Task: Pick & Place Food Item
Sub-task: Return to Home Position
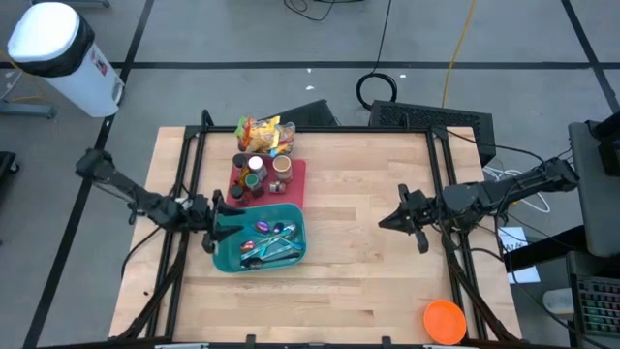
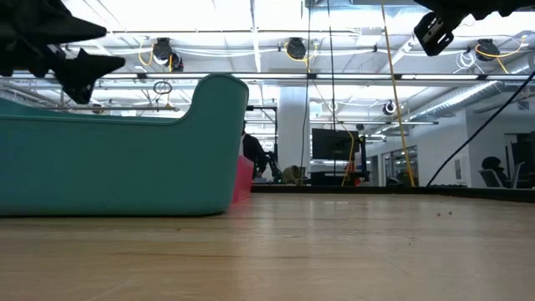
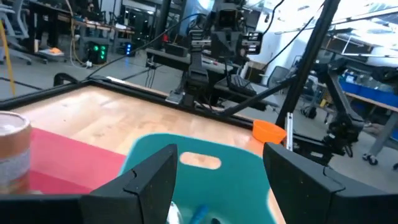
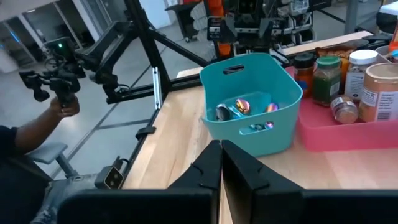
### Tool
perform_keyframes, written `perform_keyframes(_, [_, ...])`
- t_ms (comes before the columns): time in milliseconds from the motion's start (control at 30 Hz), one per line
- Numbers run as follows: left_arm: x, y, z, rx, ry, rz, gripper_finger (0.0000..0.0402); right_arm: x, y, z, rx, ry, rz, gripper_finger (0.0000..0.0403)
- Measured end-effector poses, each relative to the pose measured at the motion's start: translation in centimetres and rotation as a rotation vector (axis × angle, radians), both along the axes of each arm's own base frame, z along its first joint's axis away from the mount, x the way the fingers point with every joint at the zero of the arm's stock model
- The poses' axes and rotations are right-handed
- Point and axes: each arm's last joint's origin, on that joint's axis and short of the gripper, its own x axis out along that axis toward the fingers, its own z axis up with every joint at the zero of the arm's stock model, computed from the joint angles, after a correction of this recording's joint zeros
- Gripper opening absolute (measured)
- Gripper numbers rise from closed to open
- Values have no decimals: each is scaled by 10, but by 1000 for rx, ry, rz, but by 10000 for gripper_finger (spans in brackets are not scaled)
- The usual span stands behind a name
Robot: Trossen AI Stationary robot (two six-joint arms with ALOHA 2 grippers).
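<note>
a robotics lab or workshop: a wooden bench (image 1: 368, 242) in a black metal frame (image 1: 438, 160) on a grey taped floor (image 1: 242, 39), loose cables (image 1: 380, 89), and, beyond the left fingers (image 3: 149, 180), another arm rig (image 3: 227, 37), lit electronics (image 3: 93, 51) and, in the low view, a dark monitor (image 2: 334, 144).

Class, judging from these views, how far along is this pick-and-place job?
Done: spoons lie in the teal bin. In hand: nothing; the left pincer is open at the bin's rim, the right pincer shut, clear of it. Left: likely only retracting both arms.
</note>
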Motion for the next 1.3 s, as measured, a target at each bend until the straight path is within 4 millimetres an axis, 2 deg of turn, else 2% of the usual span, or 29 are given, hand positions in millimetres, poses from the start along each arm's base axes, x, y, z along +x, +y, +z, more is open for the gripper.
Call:
perform_keyframes(233, [5, 11, 9, 157, -45, -112, 243, 0, 0, -1, -20, 11, 5, 2])
perform_keyframes(500, [0, 30, 19, 136, 34, -49, 243, -2, 0, -2, -46, 12, 12, 3])
perform_keyframes(633, [-5, 36, 25, 161, -18, -28, 243, -6, -2, -1, -85, 4, 19, 1])
perform_keyframes(800, [-8, 38, 25, 190, -34, 2, 243, -11, -3, 0, -90, -3, 18, 1])
perform_keyframes(1033, [-8, 37, 25, 202, -33, -3, 243, -16, -5, -12, -137, -17, 25, 4])
perform_keyframes(1300, [-8, 37, 24, 208, -23, -5, 243, -25, -7, -16, -200, -67, 34, 4])
